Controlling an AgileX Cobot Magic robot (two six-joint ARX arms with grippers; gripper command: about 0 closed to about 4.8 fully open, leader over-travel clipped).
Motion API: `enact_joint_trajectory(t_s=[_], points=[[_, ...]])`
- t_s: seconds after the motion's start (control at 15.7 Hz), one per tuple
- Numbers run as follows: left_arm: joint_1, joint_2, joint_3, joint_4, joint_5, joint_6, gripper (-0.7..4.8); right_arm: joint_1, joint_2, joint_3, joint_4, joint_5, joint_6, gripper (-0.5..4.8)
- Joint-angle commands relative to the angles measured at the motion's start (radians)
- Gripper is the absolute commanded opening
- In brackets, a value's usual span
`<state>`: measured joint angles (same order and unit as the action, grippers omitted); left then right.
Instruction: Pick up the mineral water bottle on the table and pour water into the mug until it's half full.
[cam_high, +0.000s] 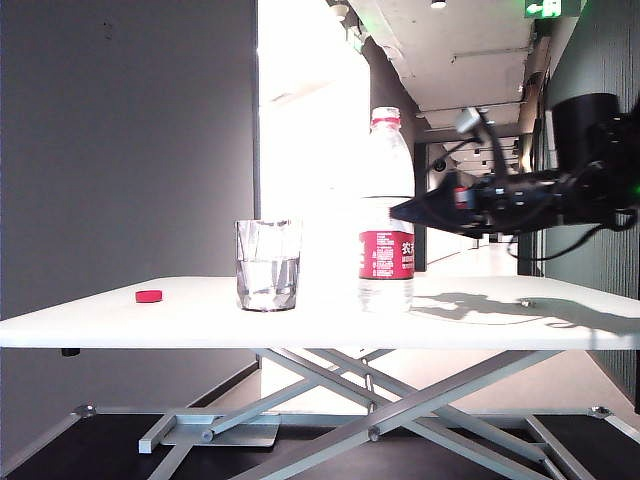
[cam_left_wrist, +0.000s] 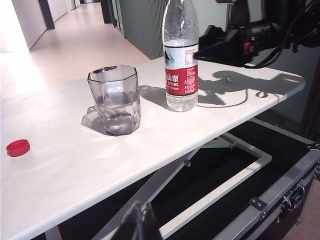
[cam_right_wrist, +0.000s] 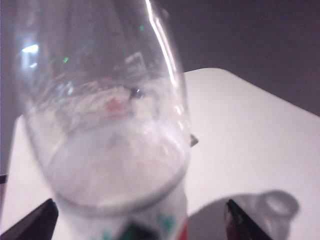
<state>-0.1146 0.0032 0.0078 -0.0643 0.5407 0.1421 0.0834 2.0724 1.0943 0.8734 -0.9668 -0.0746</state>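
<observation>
The mineral water bottle (cam_high: 386, 215) stands upright near the middle of the table (cam_high: 560, 325), long axis vertical, uncapped neck up. Beside it stands the mug (cam_high: 268, 265), part full of water (cam_high: 268, 282); a red cap (cam_high: 149, 296) lies well apart. The right gripper (cam_right_wrist: 140, 220) is spread wide around the bottle, not yet closed on it. The left gripper (cam_left_wrist: 140, 225) is held just above table height, fingers together.

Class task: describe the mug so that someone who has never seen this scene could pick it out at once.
Find the white table. Near its middle, between a small red cap and the tall labelled mineral water bottle, stands the mug. It alone is a short, clear, faceted, handleless glass, roughly half the bottle's height.
</observation>
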Motion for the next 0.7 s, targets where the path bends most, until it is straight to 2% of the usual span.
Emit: enact_joint_trajectory(t_s=[0.06,0.13,0.19,0.26,0.32,0.45,0.51,0.64,0.7], points=[[0.0,0.0,0.002,0.012,0.006,0.008,-0.04,-0.031,-0.011,0.003,-0.007,-0.113,0.004,4.79],[0.0,0.0,0.002,0.012,0.005,0.008,-0.04,-0.046,-0.011,0.003,-0.013,-0.113,0.005,4.79],[0.0,0.0,0.002,0.012,0.006,0.008,-0.04,-0.057,-0.011,0.003,-0.013,-0.135,0.012,4.46],[0.0,0.0,0.002,0.012,0.006,0.008,-0.04,-0.07,-0.014,0.003,-0.015,-0.138,0.043,2.69],[0.0,0.0,0.002,0.012,0.006,0.007,-0.04,-0.093,-0.022,0.003,-0.006,-0.18,0.12,0.02],[0.0,0.0,0.002,0.012,0.006,0.007,-0.04,-0.11,-0.051,-0.015,-0.016,-0.168,0.185,-0.09],[0.0,0.0,0.002,0.012,0.006,0.008,-0.04,-0.11,-0.078,-0.045,-0.015,-0.113,0.174,-0.09],[0.0,0.0,0.002,0.012,0.006,0.007,-0.04,-0.106,-0.212,-0.213,-0.006,0.24,0.125,-0.09],[0.0,0.0,0.002,0.012,0.006,0.007,-0.04,-0.104,-0.266,-0.283,0.008,0.349,0.119,-0.09]])
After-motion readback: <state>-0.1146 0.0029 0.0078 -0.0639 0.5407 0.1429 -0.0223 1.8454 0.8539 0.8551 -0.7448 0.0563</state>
